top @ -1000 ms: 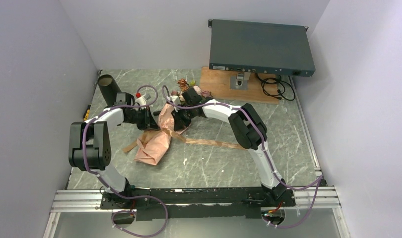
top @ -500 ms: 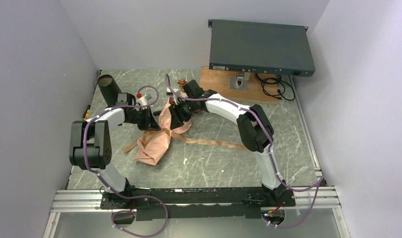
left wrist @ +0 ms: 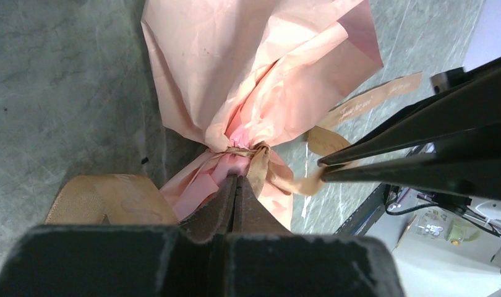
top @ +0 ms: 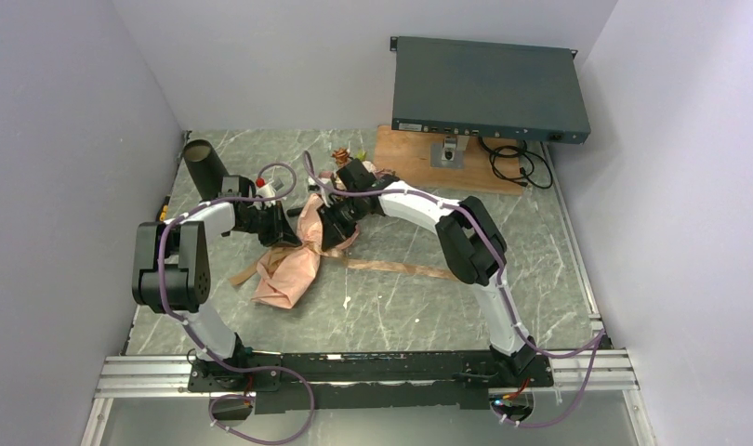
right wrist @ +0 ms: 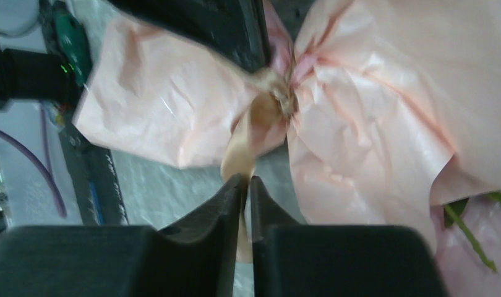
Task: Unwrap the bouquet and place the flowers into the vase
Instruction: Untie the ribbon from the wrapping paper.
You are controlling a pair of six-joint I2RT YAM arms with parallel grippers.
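Left wrist: L claw shut, tips against bouquet; R claw pinches ribbon.

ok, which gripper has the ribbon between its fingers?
The right gripper: the tan ribbon tail runs down between its fingertips. The left gripper is shut against the pink paper just under the knot.

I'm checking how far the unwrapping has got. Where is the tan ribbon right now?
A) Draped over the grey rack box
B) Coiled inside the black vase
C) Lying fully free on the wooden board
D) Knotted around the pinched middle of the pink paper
D: the left wrist view shows the tan ribbon tied in a knot around the gathered waist of the pink paper, with its tails trailing onto the table.
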